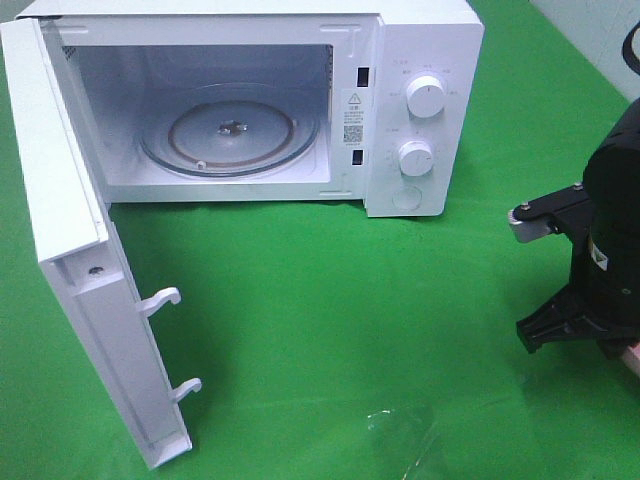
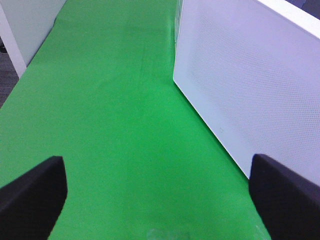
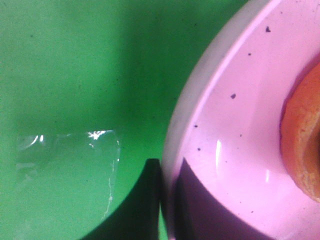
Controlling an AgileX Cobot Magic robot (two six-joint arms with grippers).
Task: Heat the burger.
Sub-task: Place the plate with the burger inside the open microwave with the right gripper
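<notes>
Green bench under everything, covered in plain green. At the far side a white microwave, its door swung wide open toward the left, with two hooked latches on the inner edge. At the right edge of the high view a black right arm, bent down over the bench, well apart from the microwave. Inside the oven cavity a round glass turntable, lying flat. Under the right arm a pink speckled plate, seen closely from the right wrist camera. On this plate the burger, only a golden-brown edge of the bun in view, so outside the microwave. Just beside the plate, on the green, a crumpled piece of clear film. On the front panel two white knobs, one above the other. Left fingers released, spread wide, hanging over bare green beside the outer face of the door. Right fingers clenched on the plate rim, one outside, one inside. Cannot tell whether lifted or resting.
</notes>
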